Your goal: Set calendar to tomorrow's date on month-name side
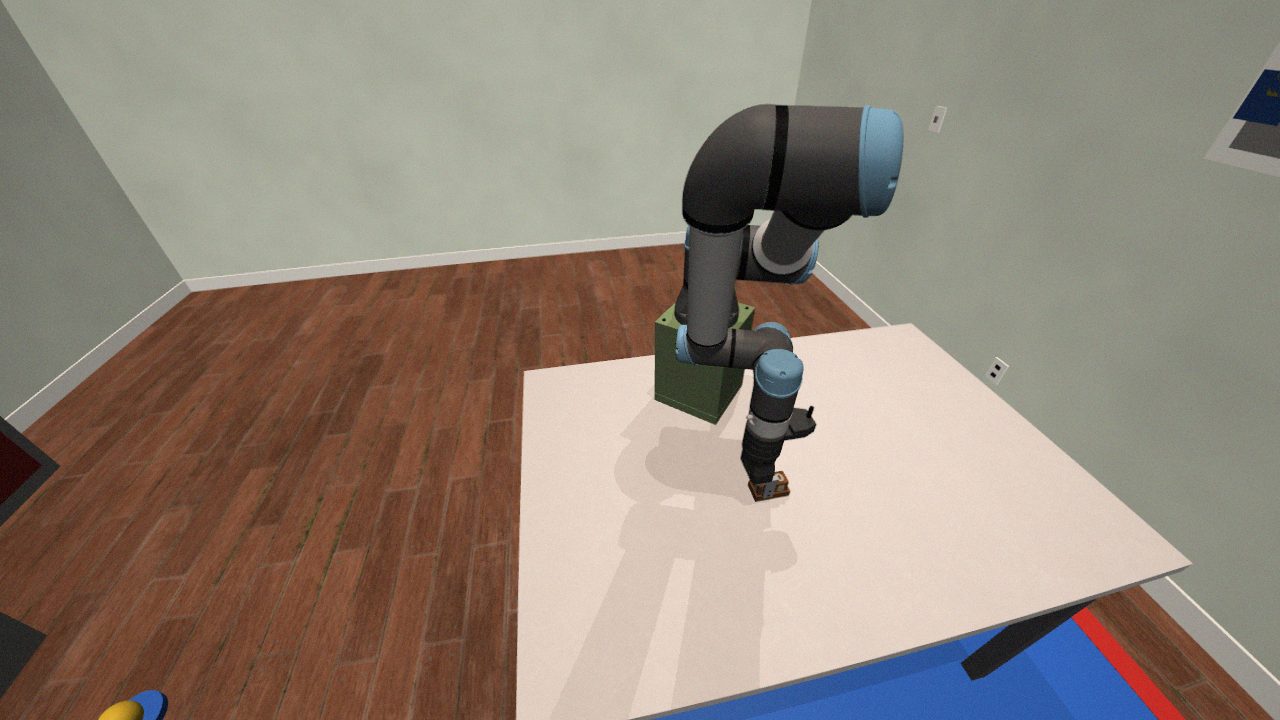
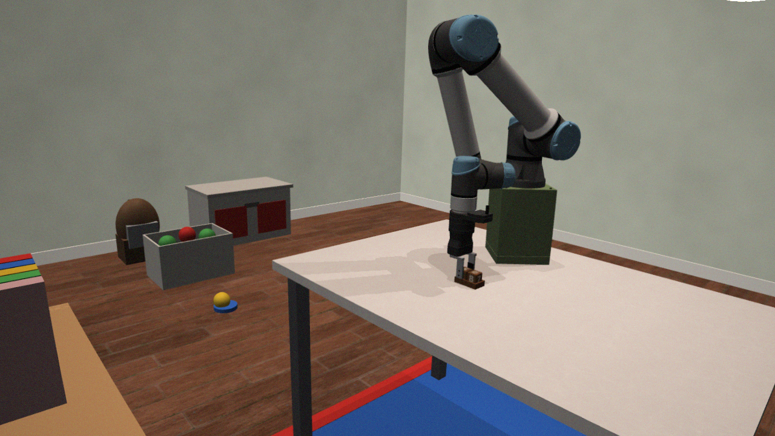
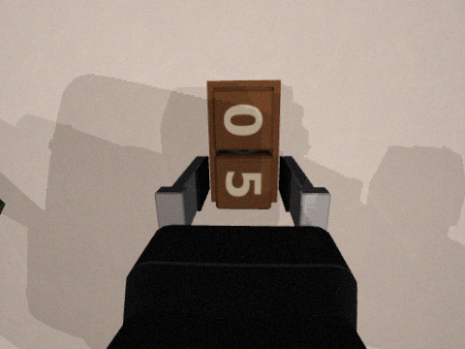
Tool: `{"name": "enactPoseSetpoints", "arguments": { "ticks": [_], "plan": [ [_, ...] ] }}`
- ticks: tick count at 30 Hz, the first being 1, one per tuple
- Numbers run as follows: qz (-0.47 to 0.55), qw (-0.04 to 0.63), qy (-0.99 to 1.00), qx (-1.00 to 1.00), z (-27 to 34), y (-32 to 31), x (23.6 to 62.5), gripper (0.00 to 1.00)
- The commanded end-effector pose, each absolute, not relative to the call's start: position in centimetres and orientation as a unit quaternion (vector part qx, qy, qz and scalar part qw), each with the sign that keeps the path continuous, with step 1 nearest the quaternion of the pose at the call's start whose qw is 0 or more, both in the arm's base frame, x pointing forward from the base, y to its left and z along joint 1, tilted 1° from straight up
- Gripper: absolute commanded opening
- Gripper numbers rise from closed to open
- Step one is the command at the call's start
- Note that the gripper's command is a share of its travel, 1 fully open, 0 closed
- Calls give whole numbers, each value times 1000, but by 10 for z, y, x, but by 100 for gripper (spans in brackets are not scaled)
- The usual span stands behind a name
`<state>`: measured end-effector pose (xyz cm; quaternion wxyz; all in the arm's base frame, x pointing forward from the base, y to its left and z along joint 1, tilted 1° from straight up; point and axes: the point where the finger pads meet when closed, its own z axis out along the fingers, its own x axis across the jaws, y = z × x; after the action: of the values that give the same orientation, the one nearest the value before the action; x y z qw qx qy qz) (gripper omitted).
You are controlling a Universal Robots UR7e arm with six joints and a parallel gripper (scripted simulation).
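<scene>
The calendar is a small brown tray holding two brown cubes side by side, standing on the white table. In the wrist view the far cube (image 3: 243, 120) shows a 0 on its top face and the near cube (image 3: 243, 182) shows a 5. My gripper (image 3: 243, 173) is open, with one finger on each side of the near cube and small gaps between fingers and cube. The calendar (image 1: 769, 488) sits right under the gripper (image 1: 765, 474) in the top view, and likewise in the exterior view (image 2: 470, 278). The side with the month's name is too small to read.
The arm's green pedestal (image 1: 702, 371) stands on the table just behind the calendar. On the floor beyond the table are a grey box of balls (image 2: 188, 254), a white and red cabinet (image 2: 241, 208) and a yellow ball on a blue disc (image 2: 223, 301).
</scene>
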<state>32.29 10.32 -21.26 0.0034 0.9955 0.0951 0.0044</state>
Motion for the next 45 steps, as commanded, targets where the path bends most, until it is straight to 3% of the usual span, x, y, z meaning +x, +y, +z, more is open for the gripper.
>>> {"name": "enactPoseSetpoints", "arguments": {
  "ticks": [1,4,5,45],
  "plan": [
    [6,4,96,995,-213,103,325,90],
    [6,4,96,995,-213,103,325,90],
    [6,4,96,995,-213,103,325,60],
    [6,4,96,995,-210,103,324,60]
  ]
}}
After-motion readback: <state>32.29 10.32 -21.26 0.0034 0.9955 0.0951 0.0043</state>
